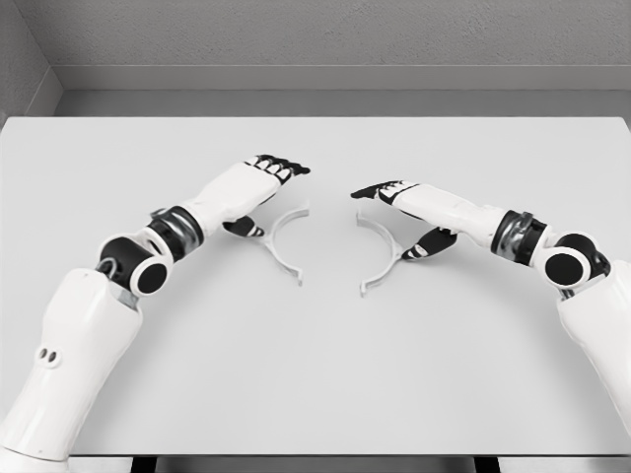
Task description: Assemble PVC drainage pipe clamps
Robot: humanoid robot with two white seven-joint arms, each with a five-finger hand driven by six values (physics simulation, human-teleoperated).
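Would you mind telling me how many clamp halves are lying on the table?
2. One clamp half lies left of centre, beside the left hand; the other lies right of centre, beside the right hand. Parts of each may be hidden under the hands.

Table (315, 374) plain light grey. Two clamps (284, 241) white. Hands (258, 182) white, fingertips (286, 164) black. Wall (325, 30) grey.

- Left clamp half (283, 243): upper end is visible beside the left hand (258, 184).
- Both upper arms are cut off by the frame edge.
- Contact between right hand (409, 202) and right clamp half (381, 254) cannot be resolved.
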